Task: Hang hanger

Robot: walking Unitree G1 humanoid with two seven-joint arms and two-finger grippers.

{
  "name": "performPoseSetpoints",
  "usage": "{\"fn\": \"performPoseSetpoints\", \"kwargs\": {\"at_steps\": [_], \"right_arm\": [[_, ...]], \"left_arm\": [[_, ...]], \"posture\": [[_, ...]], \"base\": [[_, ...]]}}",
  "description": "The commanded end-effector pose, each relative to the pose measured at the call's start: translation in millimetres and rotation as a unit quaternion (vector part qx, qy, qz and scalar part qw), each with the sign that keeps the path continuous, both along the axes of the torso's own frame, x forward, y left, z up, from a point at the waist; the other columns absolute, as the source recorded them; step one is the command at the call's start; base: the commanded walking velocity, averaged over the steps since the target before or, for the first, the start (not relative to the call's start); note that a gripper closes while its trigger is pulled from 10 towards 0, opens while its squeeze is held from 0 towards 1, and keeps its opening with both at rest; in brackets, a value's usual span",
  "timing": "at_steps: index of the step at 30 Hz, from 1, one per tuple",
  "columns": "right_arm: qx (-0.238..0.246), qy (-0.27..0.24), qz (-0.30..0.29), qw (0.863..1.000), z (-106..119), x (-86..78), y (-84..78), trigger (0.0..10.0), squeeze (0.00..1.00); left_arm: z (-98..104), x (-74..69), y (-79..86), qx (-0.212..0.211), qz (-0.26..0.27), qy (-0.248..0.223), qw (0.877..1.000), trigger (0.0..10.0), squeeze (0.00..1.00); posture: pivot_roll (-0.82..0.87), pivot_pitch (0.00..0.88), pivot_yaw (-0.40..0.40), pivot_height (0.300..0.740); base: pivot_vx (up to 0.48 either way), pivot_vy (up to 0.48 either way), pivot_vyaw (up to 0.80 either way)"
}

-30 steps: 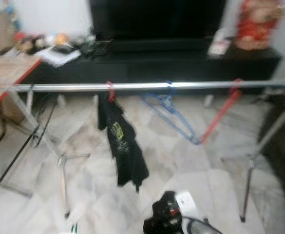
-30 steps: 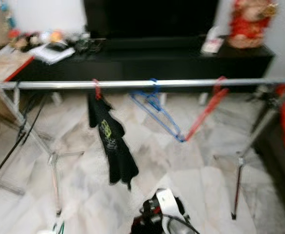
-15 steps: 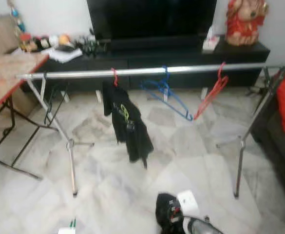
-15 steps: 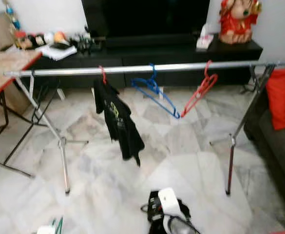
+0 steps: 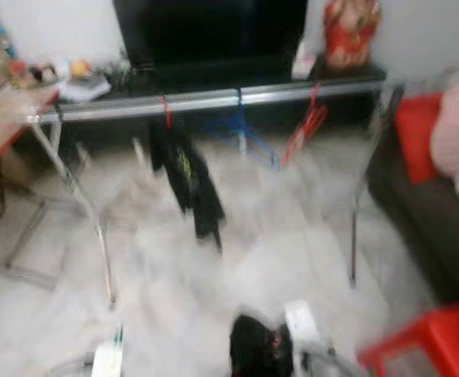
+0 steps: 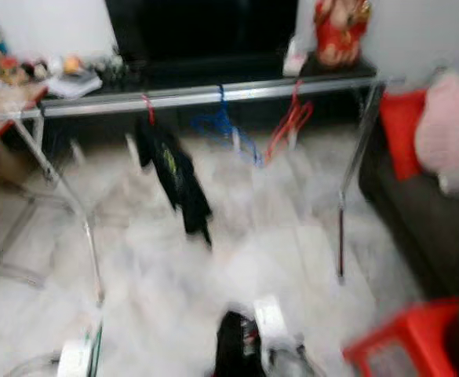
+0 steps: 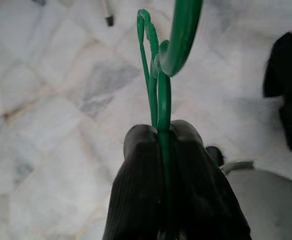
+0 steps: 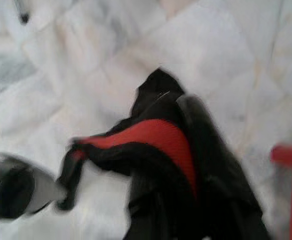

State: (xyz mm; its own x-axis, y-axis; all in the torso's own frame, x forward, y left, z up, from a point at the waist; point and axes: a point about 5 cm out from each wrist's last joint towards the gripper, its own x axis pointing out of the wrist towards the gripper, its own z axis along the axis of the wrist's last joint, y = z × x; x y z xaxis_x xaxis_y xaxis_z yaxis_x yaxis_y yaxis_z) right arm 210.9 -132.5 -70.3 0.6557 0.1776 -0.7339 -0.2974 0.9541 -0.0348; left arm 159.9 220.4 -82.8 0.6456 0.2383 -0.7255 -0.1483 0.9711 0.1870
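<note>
Gripping a green hanger [image 7: 158, 95] in clenched left jaws [image 7: 166, 131], well above the floor [image 7: 46, 100]. Clutching a black-and-red garment [image 8: 160, 145] in right jaws [image 8: 185, 200], short of the rail [image 5: 205, 100].

One metal rail [image 5: 213, 100] carries three hangers: a red one with one black garment [image 5: 186, 177], one blue hanger [image 6: 227, 126] and one bare red hanger [image 5: 307, 126]. One green hanger [image 7: 158, 75] sits in the left claw [image 7: 165, 145]. One red stool [image 6: 406, 338].

Green hanger [image 7: 158, 85], black claw [image 7: 166, 131], silver rail [image 5: 205, 101], red stool [image 6: 406, 340], grey-veined white marble floor [image 7: 51, 95]
</note>
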Motion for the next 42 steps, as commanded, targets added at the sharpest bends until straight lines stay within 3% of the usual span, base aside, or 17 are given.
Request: {"fn": "performPoseSetpoints", "kwargs": {"at_steps": [1, 2, 4, 21, 42], "right_arm": [[0.011, -0.051, 0.003, 0.999, 23, 35.0, -3.6, 10.0, 0.00], [0.018, -0.076, 0.004, 0.997, 37, 54.4, -7.1, 10.0, 0.00], [0.024, -0.101, 0.004, 0.995, 53, 72.8, -11.0, 10.0, 0.00], [0.025, -0.093, 0.001, 0.995, 52, 71.8, -14.2, 10.0, 0.00], [0.030, -0.098, -0.007, 0.995, 53, 72.9, -13.1, 10.0, 0.00]], "left_arm": [[0, -2.1, 2.4, 0.004, 0.003, 0.001, 1.000, 10.0, 0.00], [0, -2.4, 2.1, 0.003, 0.004, 0.001, 1.000, 10.0, 0.00], [-1, -4.1, 1.5, 0.000, 0.008, 0.003, 1.000, 10.0, 0.00], [-3, -8.1, 2.5, -0.002, 0.013, 0.010, 1.000, 10.0, 0.00], [-3, -7.8, 2.3, -0.003, 0.013, 0.011, 1.000, 10.0, 0.00]], "posture": [[-0.05, 0.000, 0.044, 0.740], [-0.05, 0.000, 0.044, 0.740], [-0.05, 0.000, 0.044, 0.740], [-0.05, 0.000, 0.045, 0.740], [-0.04, 0.000, 0.050, 0.740]], "base": [[0.000, 0.000, 0.00], [0.000, 0.000, 0.00], [0.000, 0.000, 0.00], [0.000, 0.000, 0.00], [0.000, 0.325, 0.00]]}}
